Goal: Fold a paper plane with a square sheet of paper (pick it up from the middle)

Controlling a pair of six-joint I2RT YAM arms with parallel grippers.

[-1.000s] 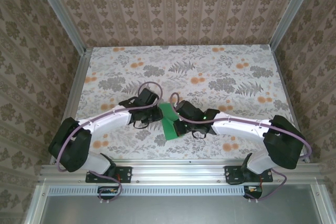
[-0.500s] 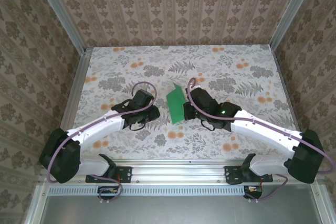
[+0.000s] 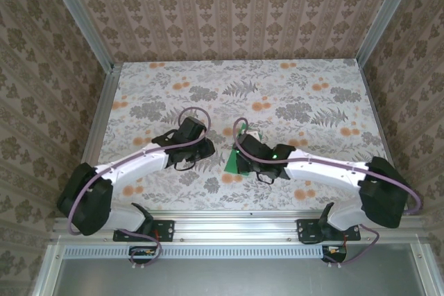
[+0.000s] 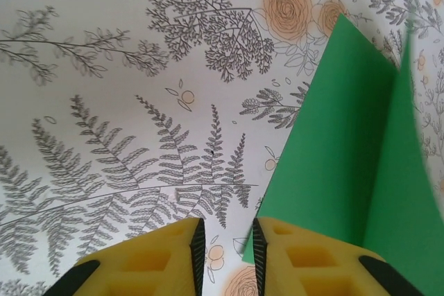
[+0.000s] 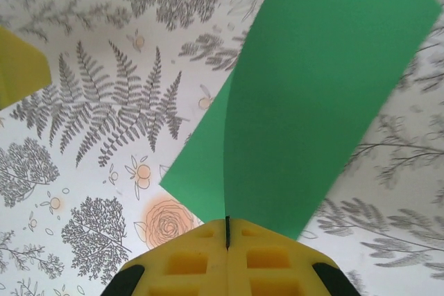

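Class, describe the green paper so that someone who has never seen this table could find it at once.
On the floral table, look midway along its near side. There the right gripper is shut on the green paper, which is creased and held up off the surface. It is the one plain bright-green thing against the table's grey-and-orange pattern.

From above, most of the square sheet of paper [image 3: 231, 164] is hidden under the right hand [image 3: 237, 157]. The left wrist view crops the sheet's right side, and one raised fold is blurred. In the right wrist view, a yellow shape [image 5: 17, 67] left of the sheet is cropped.
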